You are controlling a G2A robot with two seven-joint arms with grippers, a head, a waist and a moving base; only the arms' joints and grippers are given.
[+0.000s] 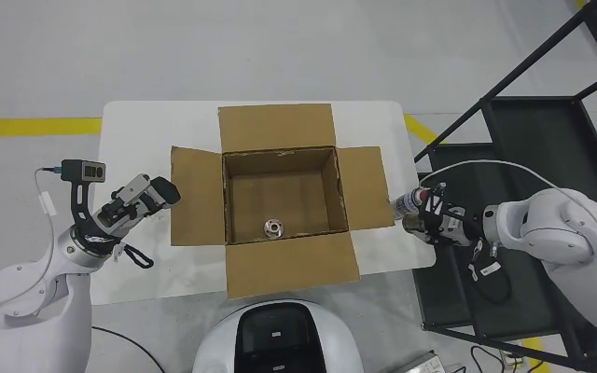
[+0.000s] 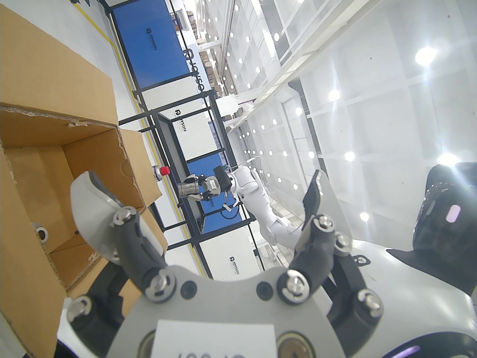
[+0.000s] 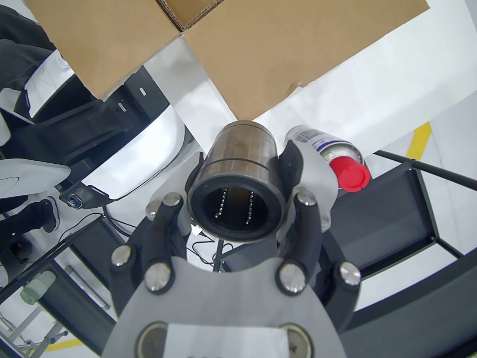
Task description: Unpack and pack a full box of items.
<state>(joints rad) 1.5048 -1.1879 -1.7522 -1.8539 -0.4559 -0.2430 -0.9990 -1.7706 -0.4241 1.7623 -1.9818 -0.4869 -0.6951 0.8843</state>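
The right gripper [image 3: 242, 167] is clenched on a smooth steel cylinder bearing [image 3: 238, 188], which is hollow with rows of tiny balls inside. It is held at the table's right edge, beside a red-capped spray can [image 3: 324, 145]. The left gripper [image 2: 201, 186] gapes wide and holds nothing, near the left flap of the open cardboard box [image 1: 280, 131]. A small round metal flange [image 1: 273, 227] lies on the box floor. The box sits on a white table [image 1: 140, 126], and a black metal rack [image 1: 541, 140] stands to the right.
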